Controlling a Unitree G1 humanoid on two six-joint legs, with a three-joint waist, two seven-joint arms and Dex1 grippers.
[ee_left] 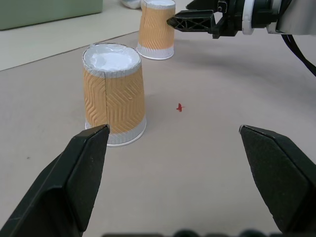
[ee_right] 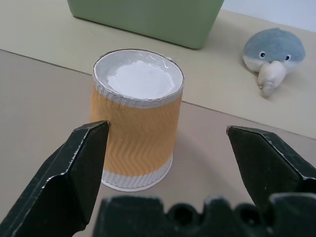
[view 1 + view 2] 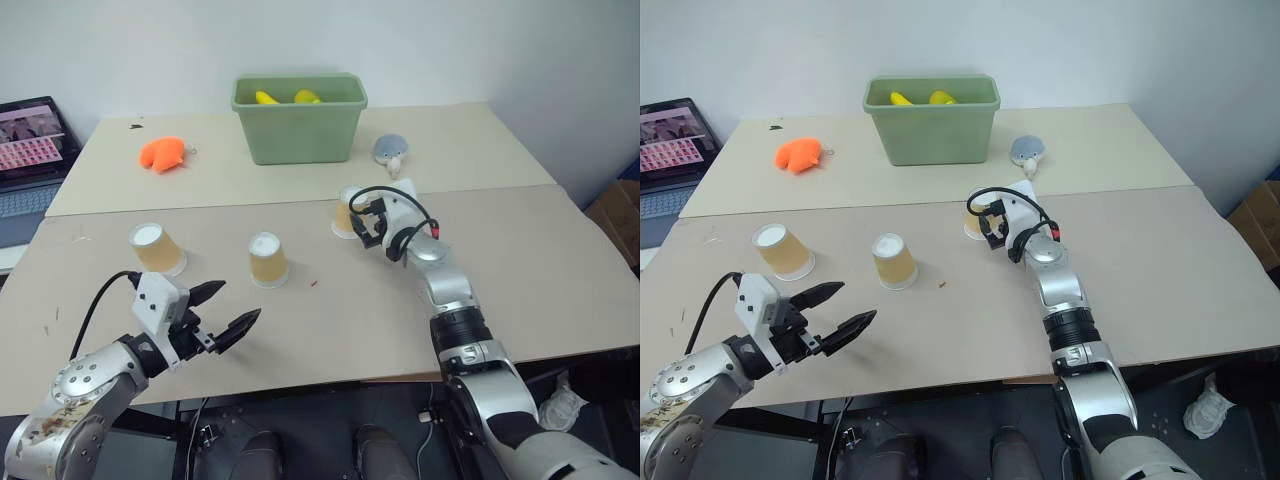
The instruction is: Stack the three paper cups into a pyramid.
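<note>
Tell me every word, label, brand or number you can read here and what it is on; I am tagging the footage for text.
None can be read.
Laptop: its screen shows pink rows of content, too small to read.
Three paper cups: an embossed zigzag pattern, no print.
Green bin: plain, no label visible.

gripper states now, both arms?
Left gripper: open, holding nothing.
Right gripper: open, at the right-hand paper cup, not closed on it.

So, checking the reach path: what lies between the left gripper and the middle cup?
Bare tabletop, seen in the left wrist view, between left gripper and middle cup.
</note>
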